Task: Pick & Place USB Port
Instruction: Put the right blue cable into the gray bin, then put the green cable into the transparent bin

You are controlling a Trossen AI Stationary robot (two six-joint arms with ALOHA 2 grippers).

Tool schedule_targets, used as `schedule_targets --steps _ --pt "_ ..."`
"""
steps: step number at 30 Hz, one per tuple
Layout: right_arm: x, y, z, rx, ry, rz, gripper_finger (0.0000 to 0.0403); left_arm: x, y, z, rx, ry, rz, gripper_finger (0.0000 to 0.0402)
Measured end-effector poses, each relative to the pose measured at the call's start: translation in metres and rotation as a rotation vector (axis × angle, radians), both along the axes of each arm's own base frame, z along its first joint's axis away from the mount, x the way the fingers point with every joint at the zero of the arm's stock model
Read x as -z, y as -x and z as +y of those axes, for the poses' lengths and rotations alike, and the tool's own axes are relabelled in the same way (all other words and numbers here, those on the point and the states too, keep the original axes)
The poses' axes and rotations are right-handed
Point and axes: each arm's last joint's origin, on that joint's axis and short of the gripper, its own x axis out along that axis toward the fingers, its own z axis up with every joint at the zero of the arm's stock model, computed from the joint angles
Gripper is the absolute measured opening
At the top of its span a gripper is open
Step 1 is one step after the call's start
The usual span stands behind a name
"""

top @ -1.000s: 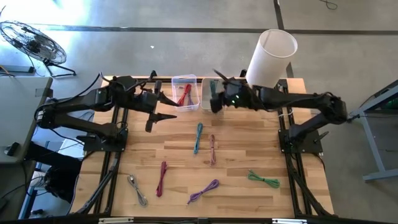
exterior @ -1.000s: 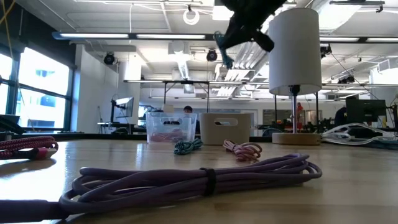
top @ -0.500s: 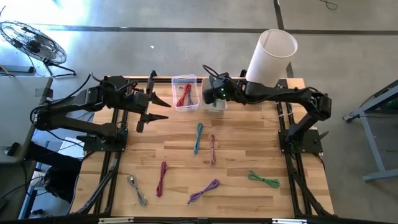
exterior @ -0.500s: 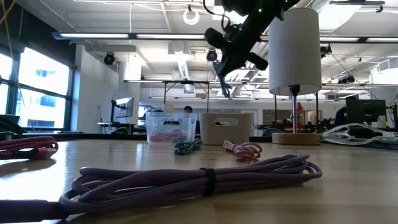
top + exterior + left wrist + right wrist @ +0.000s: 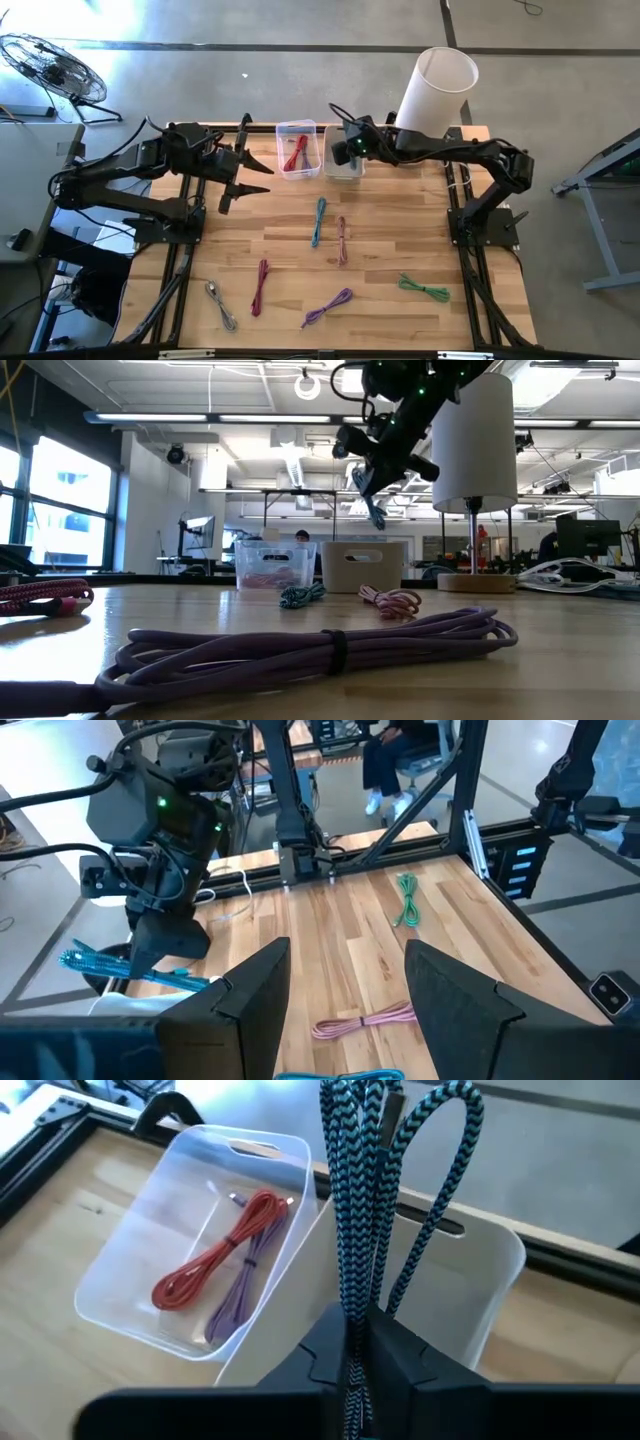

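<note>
Right pincer (image 5: 352, 1342): closed tight on a looped teal braided cable (image 5: 362, 1200), held in the air directly over the white bin (image 5: 470, 1295); in the high view the pincer (image 5: 347, 150) sits at the far edge of the bench (image 5: 400, 250), and the low view shows the cable (image 5: 374, 510) dangling from it above the bins.

White bin: right under the right pincer, opaque walls with a slot handle; what lies inside cannot be made out. In the high view it (image 5: 344, 170) stands against the clear bin's side.

Clear bin (image 5: 180, 1240): just beside the white bin, on the side toward the left arm; it holds a red cable (image 5: 215, 1255) and a purple cable (image 5: 245, 1275) lying side by side along its floor. The high view shows the same bin (image 5: 297, 150) with the red coil visible.

Lamp (image 5: 436, 90): a tall white cylindrical shade close behind the right arm, at the bench's far corner.

Left pincer (image 5: 247, 180): fingers spread wide apart and holding nothing, poised above the bench well to the clear bin's other side from the right pincer; its own camera shows the two dark fingers (image 5: 250, 985) parted.

Loose cables on the bench, nearer the front than the right pincer: a teal one (image 5: 318, 221) and a pink one (image 5: 341, 240) close together near the middle; a magenta one (image 5: 260, 287), a violet one (image 5: 327, 307) and a grey one (image 5: 221, 304) farther forward; a green one (image 5: 424, 288) off toward the right arm's base.
</note>
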Motion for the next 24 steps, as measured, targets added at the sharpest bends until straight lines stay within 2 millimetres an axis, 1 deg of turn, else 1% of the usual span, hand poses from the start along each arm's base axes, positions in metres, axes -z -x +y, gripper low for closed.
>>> schedule_targets --steps 8,10,13,16,19,21,24 --pt "0.006 -0.001 -0.002 -0.018 0.031 -0.037 0.0130 0.001 0.000 0.000 0.008 0.005 0.016 0.0195" --pt "0.006 -0.002 -0.002 -0.022 0.034 -0.052 0.0151 0.003 0.001 0.000 0.009 0.007 0.029 0.0195" --pt "0.001 -0.007 -0.002 -0.056 0.046 -0.118 0.0178 0.004 0.001 0.000 0.009 0.009 0.040 0.0195" --pt "-0.008 -0.012 -0.001 -0.182 0.043 -0.202 0.0194 0.005 0.001 0.000 0.009 0.010 0.052 0.0195" --pt "-0.022 -0.016 0.004 -0.402 0.044 -0.301 0.0198 0.004 0.002 -0.001 0.008 0.016 0.049 0.0195" --pt "-0.028 -0.015 0.011 -0.559 0.020 -0.329 0.0198 0.004 0.003 -0.001 0.010 0.036 0.044 0.0195" --pt "-0.034 -0.012 0.025 -0.759 -0.061 -0.360 0.0199 0.003 0.004 -0.002 0.031 0.070 0.044 0.0195"
